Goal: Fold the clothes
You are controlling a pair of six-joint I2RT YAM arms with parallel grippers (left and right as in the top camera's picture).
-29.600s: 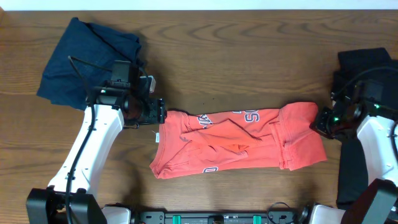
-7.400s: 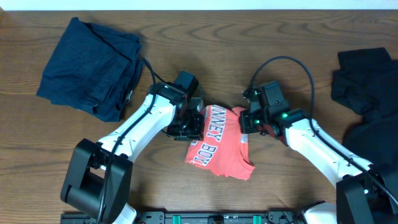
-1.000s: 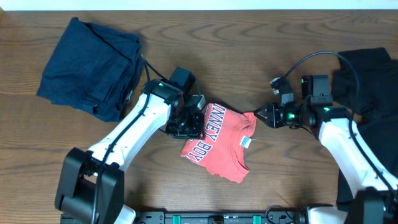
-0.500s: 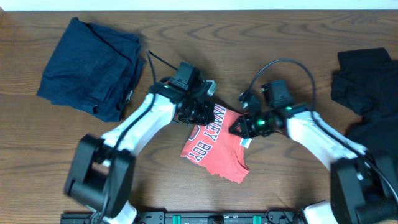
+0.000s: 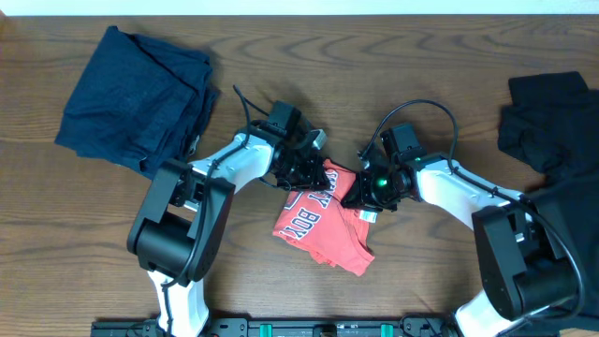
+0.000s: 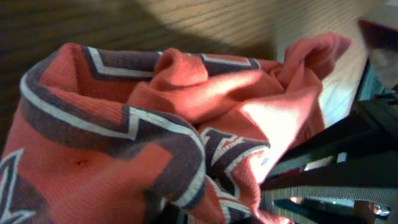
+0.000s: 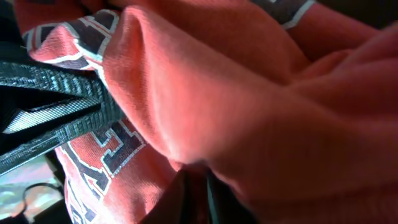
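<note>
Starting nearest the arm bases, the brown wooden table (image 5: 421, 290) is seen bare, and just beyond it the loose lower end of the coral-red cotton T-shirt (image 5: 323, 225) with block lettering is found, folded into a narrow bundle. Its long axis is run from that near end away towards the far side, slanted a little to the left. A small white label (image 5: 369, 215) is shown on its right edge. At the far end both arms are met: the left gripper (image 5: 311, 173) is set on the far-left corner and the right gripper (image 5: 359, 196) on the far-right corner, each equally close, with the cloth lying nearward of both. In the right wrist view fabric is bunched and apparently pinched between the jaws; in the left wrist view cloth is crowded against one finger, but whether it is clamped cannot be told. A nearward fold is judged to have room. Farther off, a dark navy cloth garment (image 5: 131, 98) is kept well apart on the left and black cloth garments (image 5: 552, 122) on the right.
</note>
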